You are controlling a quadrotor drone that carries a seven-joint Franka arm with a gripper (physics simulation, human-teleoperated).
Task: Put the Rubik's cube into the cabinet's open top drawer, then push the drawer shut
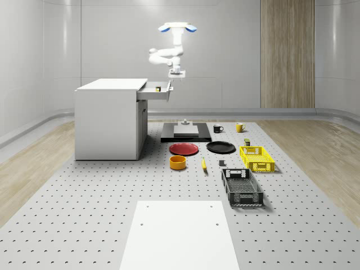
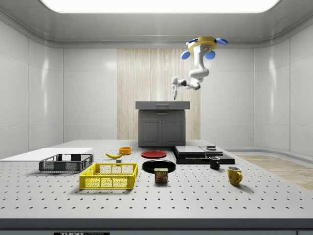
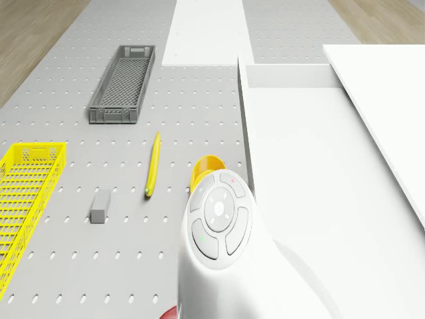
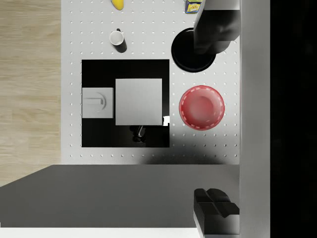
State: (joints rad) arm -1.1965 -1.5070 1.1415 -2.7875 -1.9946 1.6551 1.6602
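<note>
Whole-scene view: the jaws [image 1: 178, 75], spread and empty, are hung beside the open drawer [image 1: 155, 90]; plates and crates are scattered below.

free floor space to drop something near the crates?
Bare: perforated floor between the cabinet and the white panel, and the whole-scene view's left of that panel. Crowded: the strip holding the red plate, black plate, orange bowl, banana, yellow crate and grey crate.
</note>
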